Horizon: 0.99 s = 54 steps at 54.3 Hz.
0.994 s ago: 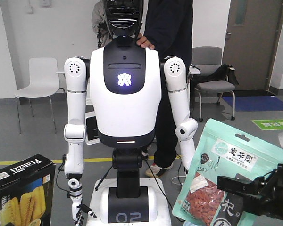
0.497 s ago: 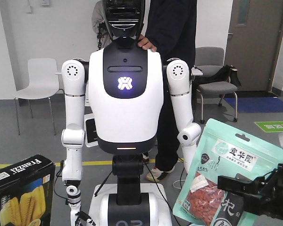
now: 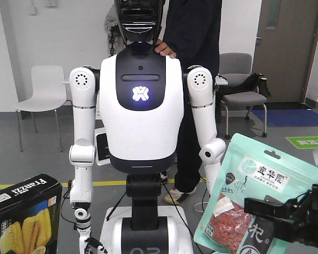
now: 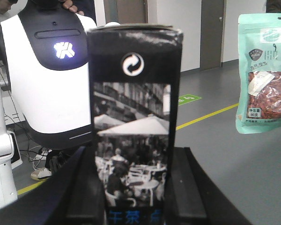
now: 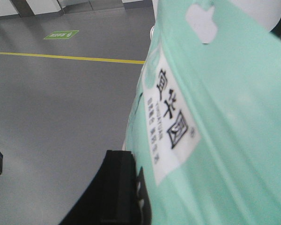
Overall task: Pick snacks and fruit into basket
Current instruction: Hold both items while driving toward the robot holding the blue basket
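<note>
Left gripper [image 4: 135, 187]: closed on black Franzzi box [image 4: 133, 117]; dark fingers [image 4: 86, 187] pressed against both of its sides.
Franzzi box: upright in the left wrist view, a black-and-white street-café picture facing the camera; at the lower left of the front view, with the yellow wafer rolls showing.
Right gripper [image 3: 265, 209]: clamped on teal goji berry pouch [image 3: 254, 196]; one black finger [image 5: 117, 187] seen flat against the pouch, the other hidden.
Goji berry pouch: held aloft and tilted at the lower right of the front view, well apart from the box; white label and red berries visible.
Surroundings: white humanoid robot [image 3: 140, 106] straight ahead, chest logo lit; person in dark clothing [image 3: 193, 32] behind it, hand [image 3: 164, 48] on its shoulder; white chair [image 3: 45, 90] and grey chair [image 3: 238, 79] near the wall.
Floor: grey, crossed by yellow line [image 5: 61, 57].
</note>
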Motion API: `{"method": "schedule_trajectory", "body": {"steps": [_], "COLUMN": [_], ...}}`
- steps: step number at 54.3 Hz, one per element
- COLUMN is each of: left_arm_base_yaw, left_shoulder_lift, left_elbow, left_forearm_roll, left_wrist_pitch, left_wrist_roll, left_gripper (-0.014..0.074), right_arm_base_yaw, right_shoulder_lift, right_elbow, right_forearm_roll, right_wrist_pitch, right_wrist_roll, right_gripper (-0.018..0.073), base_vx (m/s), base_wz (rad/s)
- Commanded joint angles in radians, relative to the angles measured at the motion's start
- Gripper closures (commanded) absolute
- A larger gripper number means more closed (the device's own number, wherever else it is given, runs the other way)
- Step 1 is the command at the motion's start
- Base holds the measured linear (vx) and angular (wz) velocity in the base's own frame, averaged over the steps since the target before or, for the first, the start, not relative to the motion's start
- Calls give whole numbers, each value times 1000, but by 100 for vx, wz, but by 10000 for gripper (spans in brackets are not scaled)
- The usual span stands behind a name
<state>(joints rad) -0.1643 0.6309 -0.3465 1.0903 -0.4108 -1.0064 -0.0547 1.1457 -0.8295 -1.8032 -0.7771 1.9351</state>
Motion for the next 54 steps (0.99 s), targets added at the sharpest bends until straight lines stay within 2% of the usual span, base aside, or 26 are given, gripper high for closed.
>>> {"method": "schedule_trajectory", "body": {"steps": [1, 54], "left_arm_base_yaw": [-7, -7], "left_shoulder_lift": [0, 0], "left_elbow": [-29, -29], "left_forearm_roll": [-42, -42], "left_wrist_pitch": [-44, -44], "left_wrist_roll": [-3, -3], "left_gripper": [594, 594], "right_arm_base_yaw": [-2, -2], "right_shoulder_lift": [-23, -23], "right_elbow": [-29, -29], "right_forearm_roll": [8, 10], "right_wrist_pitch": [7, 21], "right_wrist_roll": [-8, -5], "right_gripper": [570, 570], "base_vx": [0, 0], "base_wz": [0, 0]}}
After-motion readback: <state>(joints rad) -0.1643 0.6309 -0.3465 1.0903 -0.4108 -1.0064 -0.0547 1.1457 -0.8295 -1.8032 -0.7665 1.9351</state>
